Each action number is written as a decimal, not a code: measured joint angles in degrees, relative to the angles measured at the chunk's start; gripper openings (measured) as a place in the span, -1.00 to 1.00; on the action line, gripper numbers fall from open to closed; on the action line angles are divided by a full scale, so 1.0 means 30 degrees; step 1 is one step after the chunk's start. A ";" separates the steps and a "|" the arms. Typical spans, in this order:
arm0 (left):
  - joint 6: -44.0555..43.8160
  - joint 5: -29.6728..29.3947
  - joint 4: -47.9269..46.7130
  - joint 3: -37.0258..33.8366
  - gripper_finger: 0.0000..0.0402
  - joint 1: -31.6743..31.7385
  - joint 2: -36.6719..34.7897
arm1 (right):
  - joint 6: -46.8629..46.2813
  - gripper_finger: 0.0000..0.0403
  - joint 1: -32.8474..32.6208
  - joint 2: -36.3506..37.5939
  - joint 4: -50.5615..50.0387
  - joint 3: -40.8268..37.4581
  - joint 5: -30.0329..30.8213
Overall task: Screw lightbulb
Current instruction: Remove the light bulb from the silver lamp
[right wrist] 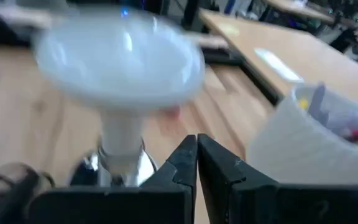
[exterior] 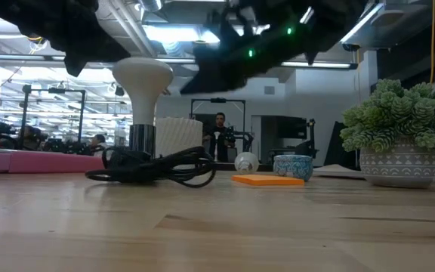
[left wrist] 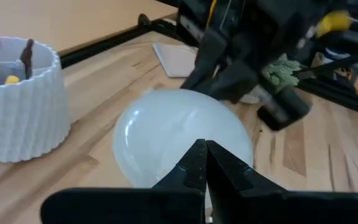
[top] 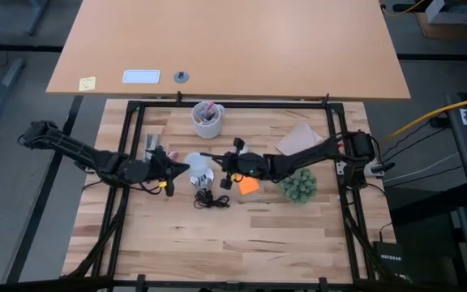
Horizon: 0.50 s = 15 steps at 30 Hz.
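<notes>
Lightbulb (exterior: 142,85) stands upright on the bench (top: 242,235), dome up, narrow neck already down in the shiny socket (exterior: 141,140); black cord (exterior: 168,168) coils out from the socket's foot. Seated straight, no visible lean. Whether the thread is run fully home cannot be read from any view.

Left gripper (top: 182,171) just beside the bulb, on the side away from the orange sticky note (top: 248,185); fingers pressed together, nothing between them, tip over the dome near its middle in its own wrist view. Contact or a hair apart: cannot tell.

Right gripper (top: 220,171) just beside the bulb on the sticky-note side, fingers likewise closed on nothing, pointing past the bulb, between it and the pen cup.

Ribbed cup of pens (top: 207,119) behind the bulb, well apart. Potted plant (top: 298,186) beyond the sticky note from the bulb.

Judgement: insertion done, bulb in place. Neither gripper has a hold on it. Left, if anything: a final turn to snug it, which would need a gripper to open and take the dome
</notes>
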<state>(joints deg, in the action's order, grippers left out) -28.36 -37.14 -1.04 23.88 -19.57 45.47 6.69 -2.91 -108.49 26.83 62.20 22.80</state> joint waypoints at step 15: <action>0.2790 -0.2614 0.2058 -0.0043 -1.00 -0.0387 0.0007 | 0.0447 -0.91 0.1366 0.0566 0.1100 0.0076 -0.0441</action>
<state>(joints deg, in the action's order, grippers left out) -19.99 -44.98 5.13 23.75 -20.73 45.50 8.03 1.19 -106.79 30.13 62.43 21.47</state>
